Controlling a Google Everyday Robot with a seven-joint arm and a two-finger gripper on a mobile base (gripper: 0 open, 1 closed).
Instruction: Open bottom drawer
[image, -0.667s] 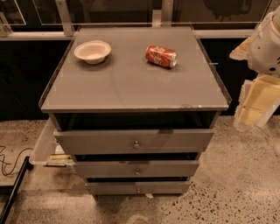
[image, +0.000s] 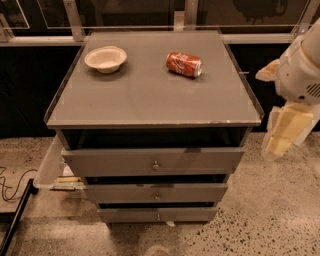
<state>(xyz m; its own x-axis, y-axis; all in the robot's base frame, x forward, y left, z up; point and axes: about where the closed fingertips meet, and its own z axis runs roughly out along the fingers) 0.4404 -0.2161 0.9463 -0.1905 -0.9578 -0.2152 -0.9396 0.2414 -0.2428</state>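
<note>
Drawers are stacking three high in the front of a grey, square-topped cabinet (image: 235, 150) that is standing on a speckled stone floor (image: 270, 210). The bottom drawer (image: 130, 215), a narrow flat grey front with a small round metal knob (image: 158, 217) at its middle, is sitting lowest, just above the floor and directly under the mid-sized grey drawer front (image: 120, 193). A dark gap is showing above it. The widest grey drawer front (image: 110, 161) is sitting on top of the stack, below the cabinet's flat grey surface (image: 150, 95).

A shallow white bowl (image: 105, 58) is resting upright on that surface near the back left corner. A red soda can (image: 184, 64) is lying on its side to the right of the bowl, well apart from it.

The robot's claw (image: 280, 145), pale yellow under a white arm housing (image: 300, 75), is hanging off the cabinet's right side, higher than the cabinet's top surface and touching nothing. It is spread fully open. It is hovering well apart from the bottom drawer's knob.

A clear plastic bin (image: 47, 170) is sitting beside the cabinet's left side, and a black cable (image: 10, 187) is lying on the floor near it.
</note>
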